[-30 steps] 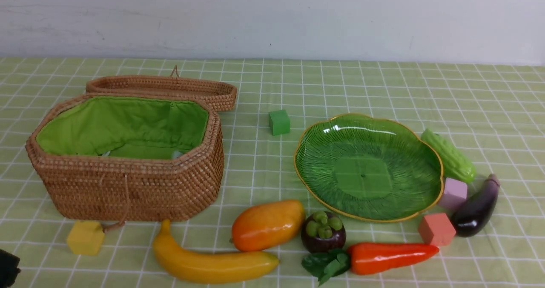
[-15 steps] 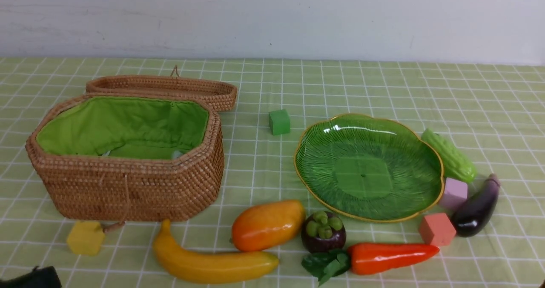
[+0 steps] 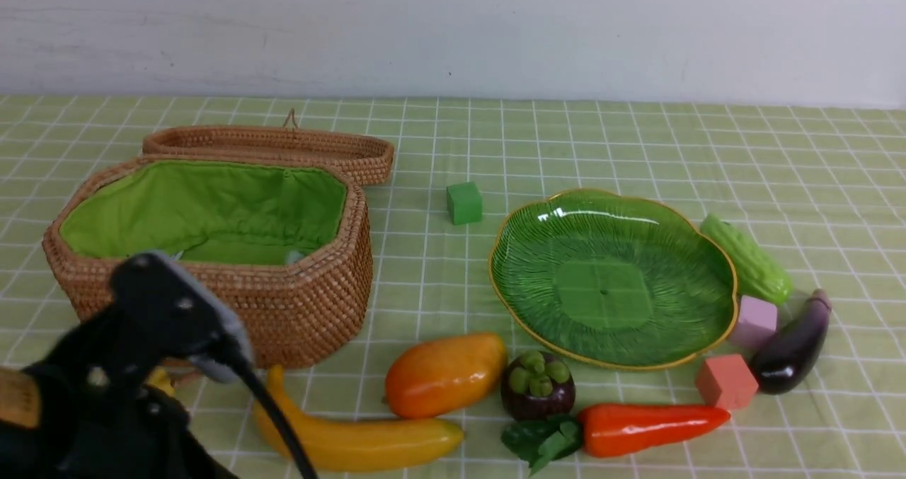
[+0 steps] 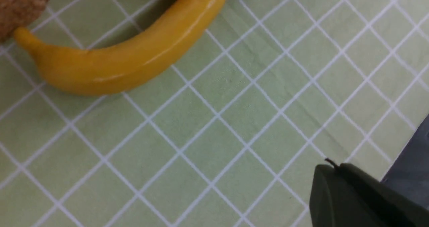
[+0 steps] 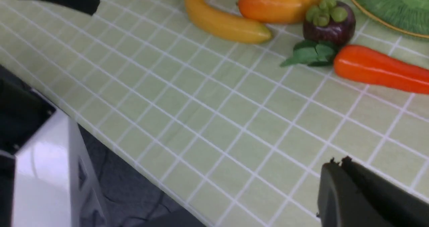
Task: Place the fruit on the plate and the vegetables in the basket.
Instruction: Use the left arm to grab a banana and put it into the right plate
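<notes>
The banana [image 3: 354, 436], mango [image 3: 444, 374], mangosteen [image 3: 538, 387] and carrot [image 3: 651, 426] lie in a row near the table's front. The eggplant [image 3: 793, 344] and bumpy gourd [image 3: 747, 258] lie right of the green plate [image 3: 566, 238], which holds nothing. The wicker basket [image 3: 304, 309] stands open at the left. My left arm [image 3: 141, 337] is at the front left. My left gripper [image 4: 337, 166] is shut and holds nothing, a short way from the banana [image 4: 124, 56]. My right gripper [image 5: 340, 163] is shut on nothing above the cloth, short of the carrot [image 5: 378, 69] and mangosteen [image 5: 330, 22].
The basket's lid [image 3: 269, 146] lies behind it. A green cube [image 3: 464, 203] sits between basket and plate. A lilac cube [image 3: 754, 320] and a salmon cube [image 3: 725, 381] sit by the eggplant. The table's front edge and a white frame [image 5: 43, 173] show in the right wrist view.
My left arm has moved from the bottom left corner into the front view and now covers the yellow cube. The fruit, vegetables, plate and basket have not moved.
</notes>
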{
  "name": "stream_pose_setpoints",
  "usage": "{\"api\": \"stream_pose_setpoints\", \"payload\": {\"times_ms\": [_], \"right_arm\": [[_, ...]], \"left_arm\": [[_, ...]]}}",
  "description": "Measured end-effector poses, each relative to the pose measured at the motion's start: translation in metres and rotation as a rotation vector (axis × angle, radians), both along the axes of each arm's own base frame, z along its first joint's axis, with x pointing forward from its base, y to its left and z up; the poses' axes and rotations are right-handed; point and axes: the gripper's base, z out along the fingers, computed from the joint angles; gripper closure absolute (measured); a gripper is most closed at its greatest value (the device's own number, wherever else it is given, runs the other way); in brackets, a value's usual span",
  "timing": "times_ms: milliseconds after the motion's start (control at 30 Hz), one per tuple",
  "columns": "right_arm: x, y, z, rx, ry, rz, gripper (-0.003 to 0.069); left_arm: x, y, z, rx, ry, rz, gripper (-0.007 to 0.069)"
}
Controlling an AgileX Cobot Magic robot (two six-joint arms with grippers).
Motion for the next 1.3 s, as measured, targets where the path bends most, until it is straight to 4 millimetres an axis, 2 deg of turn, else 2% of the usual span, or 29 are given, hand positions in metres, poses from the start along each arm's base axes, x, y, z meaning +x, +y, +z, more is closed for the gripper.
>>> {"api": "stream_pose_setpoints", "payload": {"times_ms": [67, 167, 300, 433, 467, 500, 533, 633, 733, 833, 967, 1067, 1167, 1300], "right_arm": [[-0.001, -0.002, 0.003, -0.038, -0.018, 0.002, 0.0657], [-0.001, -0.006, 0.007, -0.111, -0.056, 0.012, 0.0655], [-0.001, -0.006, 0.007, -0.125, -0.066, 0.019, 0.0652], [0.0, -0.007, 0.008, -0.122, -0.083, 0.013, 0.0645], [0.0, -0.007, 0.008, -0.122, -0.083, 0.013, 0.0645], [0.0, -0.007, 0.008, -0.122, -0.085, 0.013, 0.0643], [0.0, -0.007, 0.008, -0.122, -0.085, 0.013, 0.0643], [0.0, -0.006, 0.009, -0.116, -0.085, 0.016, 0.064], [-0.001, -0.005, 0.009, -0.099, -0.08, 0.026, 0.0637], [-0.001, -0.004, 0.01, -0.087, -0.075, 0.034, 0.0635], [-0.002, -0.003, 0.009, -0.084, -0.064, 0.044, 0.0627], [-0.003, -0.003, 0.009, -0.084, -0.061, 0.046, 0.0627], [-0.003, -0.003, 0.009, -0.083, -0.058, 0.049, 0.0627], [-0.003, -0.003, 0.009, -0.087, -0.062, 0.054, 0.0624]], "left_arm": [[0.003, -0.007, -0.004, 0.044, -0.006, -0.039, 0.0638], [0.019, -0.028, -0.02, 0.166, 0.006, -0.122, 0.0636], [0.036, -0.037, -0.031, 0.239, 0.007, -0.158, 0.0587], [0.058, -0.049, -0.049, 0.31, -0.071, -0.287, 0.0371], [0.059, -0.05, -0.05, 0.315, -0.076, -0.302, 0.0349], [0.063, -0.052, -0.054, 0.326, -0.105, -0.345, 0.0281], [0.064, -0.053, -0.056, 0.332, -0.109, -0.36, 0.026], [0.073, -0.059, -0.068, 0.366, -0.168, -0.469, 0.0107], [0.081, -0.063, -0.078, 0.392, -0.213, -0.516, 0.0049], [0.087, -0.065, -0.086, 0.414, -0.233, -0.532, 0.0048], [0.093, -0.068, -0.103, 0.451, -0.21, -0.554, 0.0099], [0.098, -0.071, -0.109, 0.467, -0.205, -0.566, 0.0211], [0.096, -0.069, -0.117, 0.486, -0.146, -0.578, 0.0319], [0.095, -0.068, -0.118, 0.495, -0.133, -0.583, 0.0321]]}}
